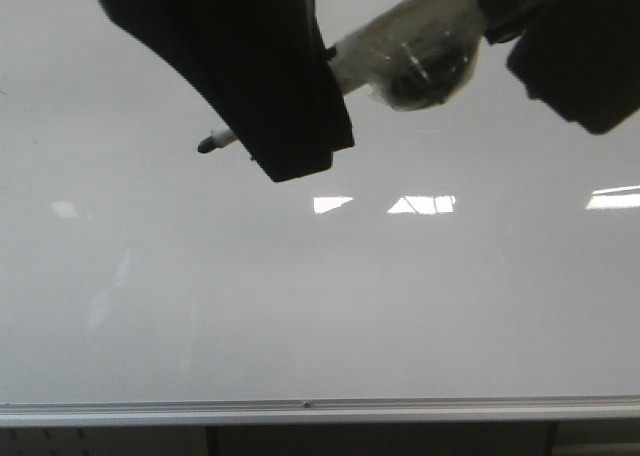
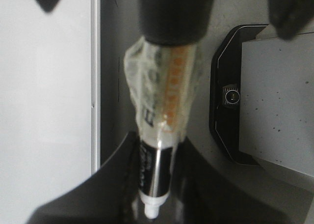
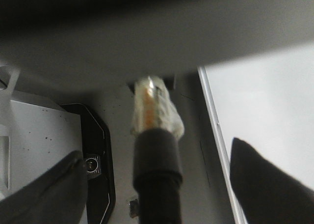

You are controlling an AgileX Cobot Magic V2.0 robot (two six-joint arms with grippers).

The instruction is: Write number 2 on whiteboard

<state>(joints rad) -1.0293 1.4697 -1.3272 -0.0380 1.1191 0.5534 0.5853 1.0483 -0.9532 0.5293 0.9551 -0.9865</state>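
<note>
- Writing first: there's white print running along the black barrel of the tape-wrapped black marker pen (image 2: 153,172) in the left wrist view, but it's too blurred to read.
- Clear crinkled tape with an orange strip under it bulges around the pen's middle.
- Left gripper (image 2: 152,199) comes in from the upper left of the front view. Its dark fingers (image 2: 98,189) are clamped around the pen barrel.
- The pen lies slanted across the top of the front view, with its dark tip (image 1: 206,144) poking out lower left of the left gripper.
- Right gripper (image 3: 157,184) sits in the upper right corner of the front view, at the pen's taped far end.
- In the right wrist view its fingers (image 3: 54,194) stand wide apart, with a gap on each side of the black cylinder (image 3: 156,170) running between them.
- The large glossy pale grey-white whiteboard (image 1: 320,306) fills the front view below and behind both grippers, bright reflections across its middle.
- Its silver metal bottom rail (image 1: 300,411) runs along the bottom of the frame.
- The tip looks right at the board's upper left area; I can't tell whether it's touching.
</note>
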